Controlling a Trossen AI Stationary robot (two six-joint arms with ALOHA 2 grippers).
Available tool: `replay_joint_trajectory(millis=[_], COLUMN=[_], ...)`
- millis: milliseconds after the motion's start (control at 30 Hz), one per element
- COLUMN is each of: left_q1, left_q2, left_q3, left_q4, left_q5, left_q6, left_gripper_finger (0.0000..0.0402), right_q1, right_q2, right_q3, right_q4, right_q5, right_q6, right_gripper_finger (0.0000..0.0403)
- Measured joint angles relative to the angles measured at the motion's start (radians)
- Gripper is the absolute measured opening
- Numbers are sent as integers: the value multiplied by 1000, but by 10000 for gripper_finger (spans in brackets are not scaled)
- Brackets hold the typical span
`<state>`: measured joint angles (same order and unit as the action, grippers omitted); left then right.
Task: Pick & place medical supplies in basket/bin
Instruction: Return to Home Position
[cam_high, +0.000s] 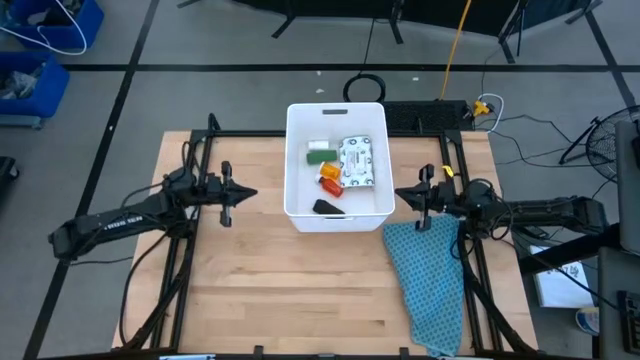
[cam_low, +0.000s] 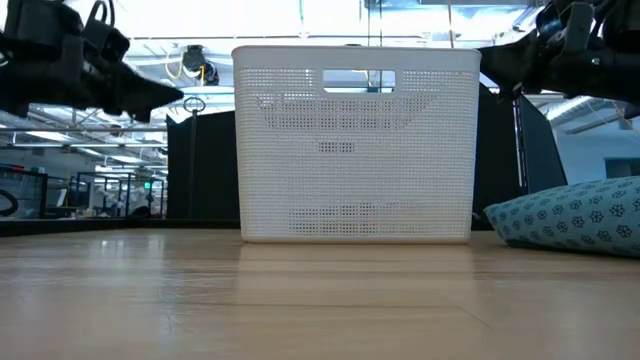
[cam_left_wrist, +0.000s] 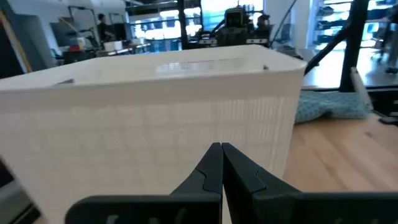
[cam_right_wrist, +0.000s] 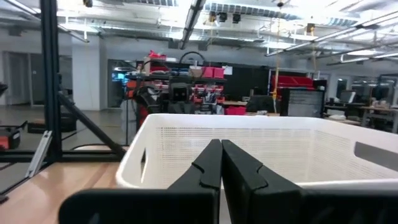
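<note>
The white tub (cam_high: 337, 115) stands at the table's far middle. Inside it lie the flat white speckled packet (cam_high: 358, 161), a green stick-shaped box (cam_high: 319, 156), a white bottle (cam_high: 320, 146), an orange-red bottle (cam_high: 331, 178) and a black oblong piece (cam_high: 328, 208). My left gripper (cam_high: 252, 195) is shut and empty, left of the tub; in its wrist view (cam_left_wrist: 221, 148) it faces the tub's wall (cam_left_wrist: 155, 118). My right gripper (cam_high: 398, 195) is shut and empty, right of the tub, and in its wrist view (cam_right_wrist: 221, 144) it looks over the rim (cam_right_wrist: 261, 121).
A teal-blue patterned cloth (cam_high: 428, 275) lies on the table's right side, reaching the near edge; it also shows in the low view (cam_low: 570, 220). Bare wood lies in front of the tub. Black frame rails (cam_high: 185, 260) run along both sides.
</note>
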<state>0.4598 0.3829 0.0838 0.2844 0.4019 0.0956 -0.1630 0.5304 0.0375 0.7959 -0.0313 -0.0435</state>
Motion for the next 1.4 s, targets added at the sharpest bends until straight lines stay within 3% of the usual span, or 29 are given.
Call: replay_joint_trajectory(millis=[133, 600, 1000, 1100, 1233, 1400], left_q1=[36, 126, 126, 126, 109, 95], left_q2=[-39, -55, -54, -60, -101, -193], left_q3=[-74, -74, -74, -74, -73, -72], left_q4=[48, -6, 7, 69, 188, 61], left_q5=[20, 51, -62, -31, 144, 56], left_q6=[-13, -77, -115, -152, -102, -68], left_gripper_finger=[0, 7, 3, 6, 14, 3], right_q1=[-19, -60, -60, -60, -58, -61], right_q2=[0, 2, 1, -5, -64, -220], right_q3=[0, -24, -23, -23, -23, -19], right_q4=[-10, 6, 3, 34, 90, -54], right_q5=[-5, -24, -23, -95, -179, -178], right_q6=[21, 74, 141, 162, 172, 190], right_gripper_finger=[0, 0, 0, 0, 0, 0])
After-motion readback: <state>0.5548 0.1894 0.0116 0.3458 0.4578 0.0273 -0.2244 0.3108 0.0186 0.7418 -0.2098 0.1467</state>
